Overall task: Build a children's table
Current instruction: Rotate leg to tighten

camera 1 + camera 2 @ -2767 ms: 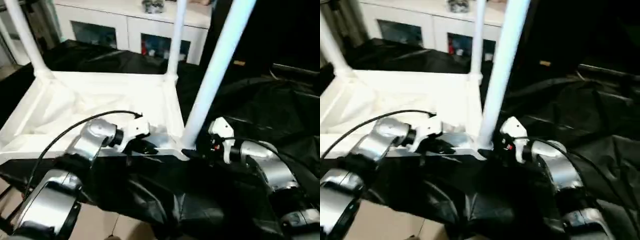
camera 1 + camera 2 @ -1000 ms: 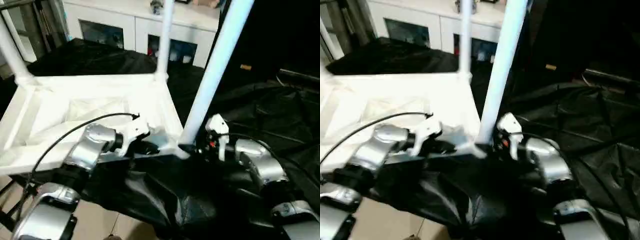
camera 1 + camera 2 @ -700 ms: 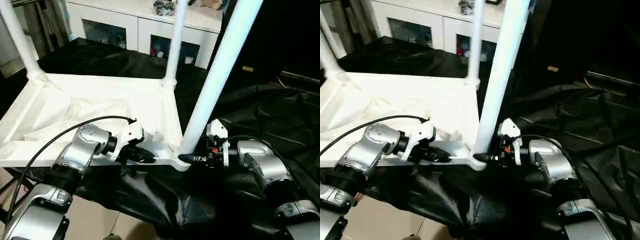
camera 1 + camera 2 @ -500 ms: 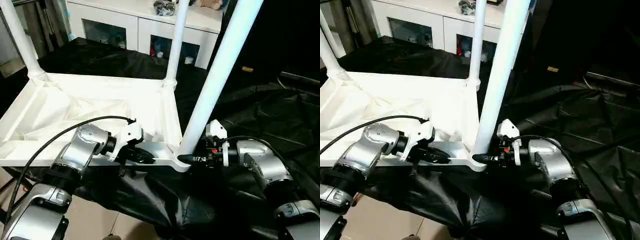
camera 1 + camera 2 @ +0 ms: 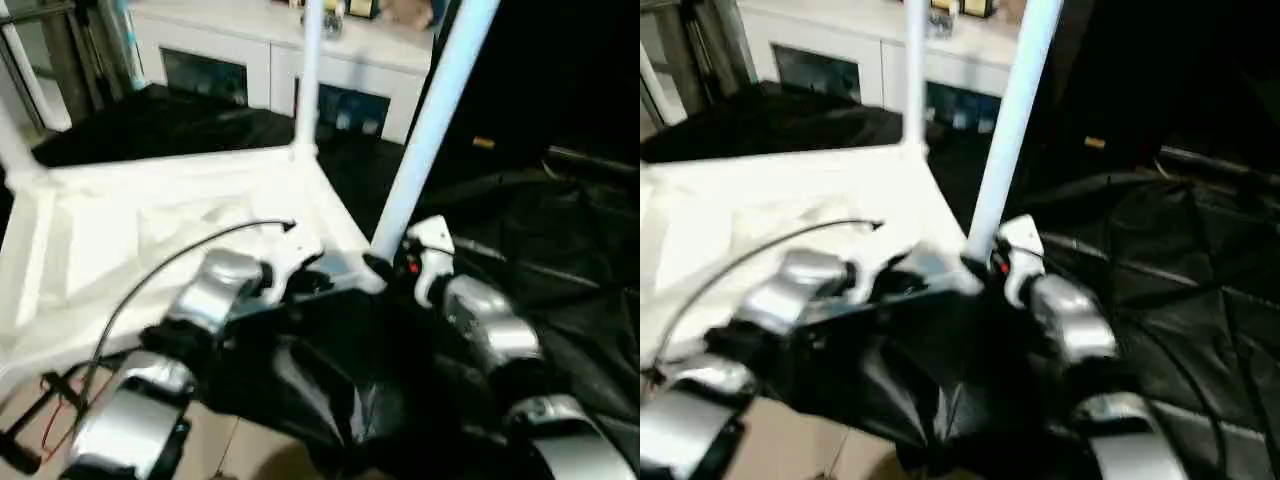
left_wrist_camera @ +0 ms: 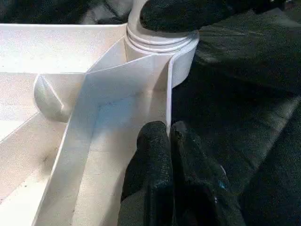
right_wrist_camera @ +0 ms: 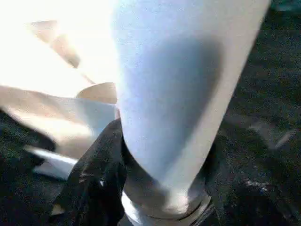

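White plastic makes up the tabletop (image 5: 160, 220), which lies upside down, ribbed underside up, on a surface draped in black cloth (image 5: 560, 260). At its near edge the left gripper (image 6: 168, 136) has its two black fingers (image 6: 153, 160) pressed together, pinching the thin upright rim of the tabletop just beside the near right corner socket (image 6: 181, 52). In the head views that gripper (image 5: 310, 282) sits on the near rim with its silver forearm (image 5: 215, 295) and a black cable (image 5: 170, 262) leading back.

At the corner socket itself the right gripper (image 5: 385, 268) meets the base of the near leg (image 5: 425, 115), which stands up from the socket and leans slightly. In the right wrist view a black finger (image 7: 101, 174) lies against one side of the leg (image 7: 174, 94) just above its collar; the far finger cannot be made out clearly, so the jaws stand parted around the leg's base.

Farther back, a second leg (image 5: 309, 70) rises from the far right corner of the tabletop. Beyond the cloth stands a white cabinet (image 5: 260, 70) with glass doors.
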